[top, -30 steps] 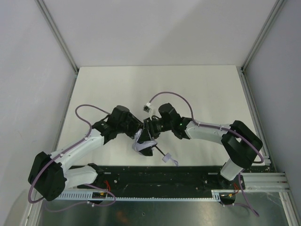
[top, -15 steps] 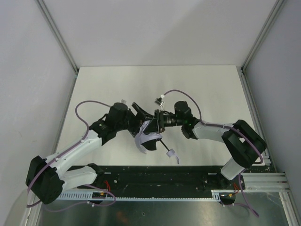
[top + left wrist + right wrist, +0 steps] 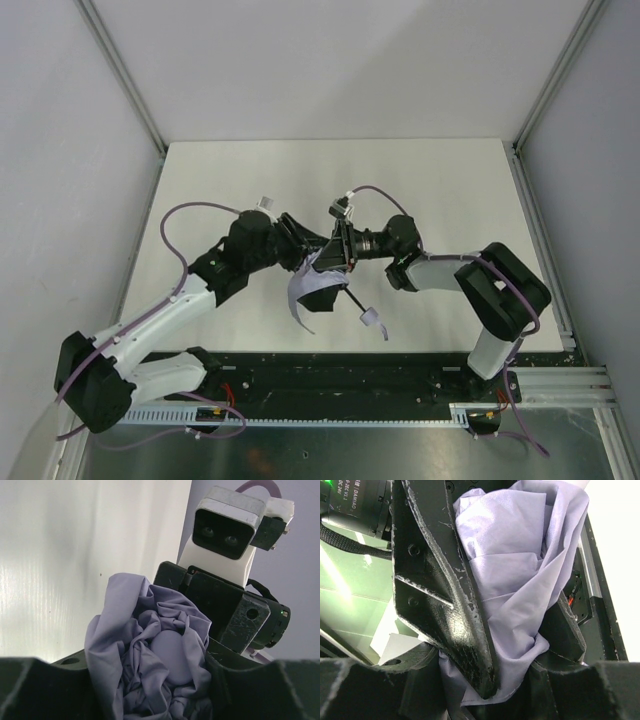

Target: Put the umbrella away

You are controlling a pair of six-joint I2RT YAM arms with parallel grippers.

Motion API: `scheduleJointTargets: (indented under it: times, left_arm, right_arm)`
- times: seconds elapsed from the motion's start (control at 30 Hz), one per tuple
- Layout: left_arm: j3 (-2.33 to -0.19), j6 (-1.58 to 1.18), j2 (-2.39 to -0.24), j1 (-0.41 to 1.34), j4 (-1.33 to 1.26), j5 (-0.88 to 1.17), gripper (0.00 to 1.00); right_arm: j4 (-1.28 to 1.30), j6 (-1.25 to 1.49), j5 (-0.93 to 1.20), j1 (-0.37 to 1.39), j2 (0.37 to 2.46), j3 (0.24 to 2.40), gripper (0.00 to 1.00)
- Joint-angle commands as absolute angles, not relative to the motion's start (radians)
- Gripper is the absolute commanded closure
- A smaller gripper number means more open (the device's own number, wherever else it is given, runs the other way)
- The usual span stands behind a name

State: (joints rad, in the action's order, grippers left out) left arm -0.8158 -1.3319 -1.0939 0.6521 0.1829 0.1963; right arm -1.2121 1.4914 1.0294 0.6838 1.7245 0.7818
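The compact folding umbrella [image 3: 312,288], with a pale lavender-grey fabric canopy [image 3: 150,645], hangs clear of the white bench [image 3: 440,190], above its middle and a little toward 6 o'clock. Its thin black shaft [image 3: 345,303] slants out from the bunched cloth toward 4 o'clock and ends in a small pale handle [image 3: 368,318] with a loop strap [image 3: 382,331] dangling beyond. The left tool [image 3: 305,245] comes in from 10 o'clock of the canopy, about half closed, with crumpled fabric filling the gap between its fingers. The right tool [image 3: 338,258] meets it from 1 o'clock, also about half closed, with folds of the same cloth pinched between its fingers. The two tools sit just beside each other, almost touching. The umbrella looks light. Its canopy is soft, loose and probably slippery, so a pinch on cloth alone may slide or let folds spill. The shaft and handle are the stiff parts and look like the firmer places to hold, though the shaft seems thin enough to bend if levered. The ribs under the fabric likely need gentle pressure.
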Motion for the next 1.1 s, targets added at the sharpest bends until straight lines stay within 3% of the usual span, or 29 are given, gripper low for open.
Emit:
scheduleJointTargets:
  times: [0.0,0.1,0.13,0.2,0.47,0.7,0.9,1.07]
  left_arm:
    - [-0.853,-1.296,-1.056,0.662,0.153,0.09,1.0]
    - [-0.865,-1.262,-1.023,0.657,0.148,-0.029,1.0]
    - [-0.87,-1.253,-1.013,0.653,0.141,-0.064,1.0]
    - [-0.862,-1.245,-0.985,0.645,0.088,-0.123,1.0]
    - [-0.898,-1.215,-0.973,0.596,-0.242,-0.13,1.0]
    - [-0.927,-1.146,-0.948,0.563,-0.436,-0.198,1.0]
    - [-1.014,-1.124,-0.948,0.528,-0.537,-0.197,1.0]
    - [-1.03,-1.149,-0.95,0.524,-0.617,-0.169,1.0]
  right_arm:
    - [-1.311,1.482,1.033,0.658,1.673,0.781,0.69]
    - [-0.911,1.235,0.946,0.649,1.566,0.782,0.22]
    - [-0.766,1.141,0.9,0.647,1.518,0.792,0.11]
    - [-0.474,0.99,0.803,0.644,1.413,0.827,0.03]
    - [0.112,0.734,0.567,0.585,1.182,1.059,0.01]
    - [0.341,0.74,0.236,0.505,1.001,1.143,0.01]
    - [0.51,1.063,0.126,0.376,0.95,1.078,0.01]
    - [0.45,1.335,0.297,0.413,1.002,0.973,0.05]
